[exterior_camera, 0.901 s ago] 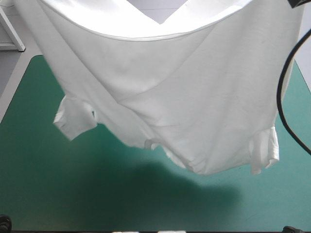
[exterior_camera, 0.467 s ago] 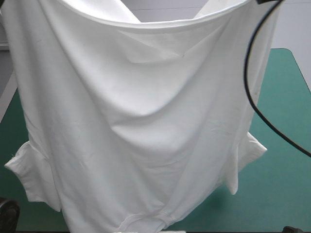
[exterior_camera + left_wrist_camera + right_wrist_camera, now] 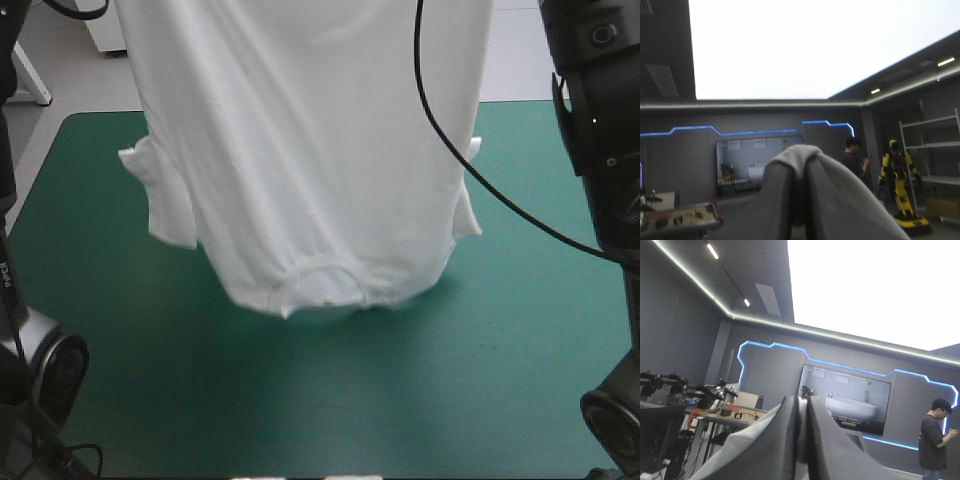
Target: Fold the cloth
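T-shirt [image 3: 310,170] hangs full length above the table [image 3: 120,380] in the high view. It is upside down: the collar [image 3: 322,285] is its lowest part, close over the middle of the teal-green cover, and whether it touches the table cannot be told. One short sleeve [image 3: 165,195] droops toward the table's left side and the other sleeve [image 3: 468,190] toward its right. The hem end runs up out of sight, and neither gripper shows in this view.

In the left wrist view, raised well above the table, the left gripper [image 3: 801,167] has its black fingers pinched together on a fold of white fabric that bunches over their tips.

In the right wrist view, equally high above the table, the right gripper [image 3: 801,405] is clamped the same way, with a thin strip of fabric caught between its fingers.

The step in hand appears to be the lift and shake-out that comes before laying the garment flat. The next move probably calls for both arms to lower together toward the table. If they draw the fabric along as the collar lands, it should spread smooth rather than pile up.
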Motion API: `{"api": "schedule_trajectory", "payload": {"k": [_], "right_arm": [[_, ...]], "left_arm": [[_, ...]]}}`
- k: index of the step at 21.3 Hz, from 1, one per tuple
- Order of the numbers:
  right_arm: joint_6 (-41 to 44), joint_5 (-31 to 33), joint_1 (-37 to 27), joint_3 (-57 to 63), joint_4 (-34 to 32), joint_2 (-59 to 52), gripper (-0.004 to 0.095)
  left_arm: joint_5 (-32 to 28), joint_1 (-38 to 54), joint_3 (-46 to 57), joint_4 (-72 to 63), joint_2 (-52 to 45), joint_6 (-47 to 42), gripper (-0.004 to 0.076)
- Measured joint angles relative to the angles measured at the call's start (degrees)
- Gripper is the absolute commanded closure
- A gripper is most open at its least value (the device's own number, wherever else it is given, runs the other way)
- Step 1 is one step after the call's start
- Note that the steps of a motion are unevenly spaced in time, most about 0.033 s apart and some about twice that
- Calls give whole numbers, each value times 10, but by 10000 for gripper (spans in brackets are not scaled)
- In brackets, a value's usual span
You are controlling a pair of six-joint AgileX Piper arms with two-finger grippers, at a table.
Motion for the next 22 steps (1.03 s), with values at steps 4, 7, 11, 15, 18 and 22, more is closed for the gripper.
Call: {"api": "schedule_trajectory", "payload": {"k": [4,7,11,15,18,22], "right_arm": [[24,-12,-26,-7,-2,0,923],[31,62,-62,-11,80,13,927],[-31,239,-131,-12,279,101,927],[-48,385,-172,-5,413,217,927],[-81,438,-177,5,470,274,927],[-89,438,-177,72,502,283,927]], "left_arm": [[-53,0,-2,-18,-4,29,733],[-31,0,-3,-15,9,49,733],[107,0,-3,108,83,-47,733],[279,0,3,264,178,-210,733],[379,13,12,269,239,-302,733],[428,23,54,280,254,-296,733]]}}
